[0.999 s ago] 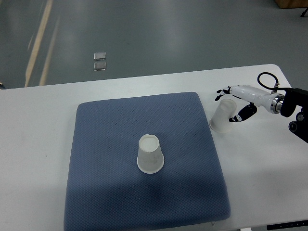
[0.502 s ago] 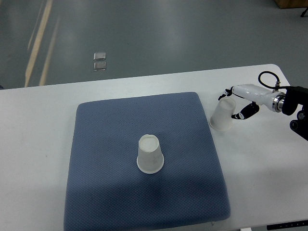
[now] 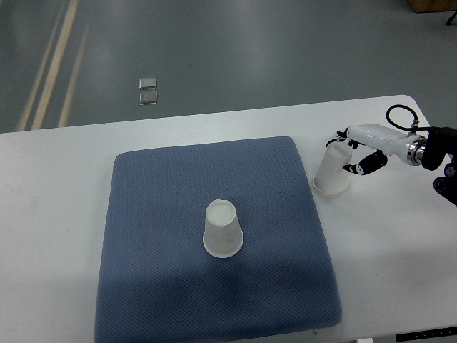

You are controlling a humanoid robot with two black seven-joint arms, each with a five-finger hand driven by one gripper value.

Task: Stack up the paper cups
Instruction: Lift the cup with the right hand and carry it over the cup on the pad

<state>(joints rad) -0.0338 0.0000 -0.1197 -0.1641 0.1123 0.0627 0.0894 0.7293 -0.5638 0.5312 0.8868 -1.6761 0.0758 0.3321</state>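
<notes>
Nearby, right hand (image 3: 351, 151) around inverted cup (image 3: 332, 171), beside blue mat (image 3: 171, 279).

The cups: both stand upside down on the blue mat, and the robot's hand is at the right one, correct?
Not quite. The top view shows only the middle cup on the blue mat; the right cup, at the right hand, stands on the white table beside the mat.
</notes>
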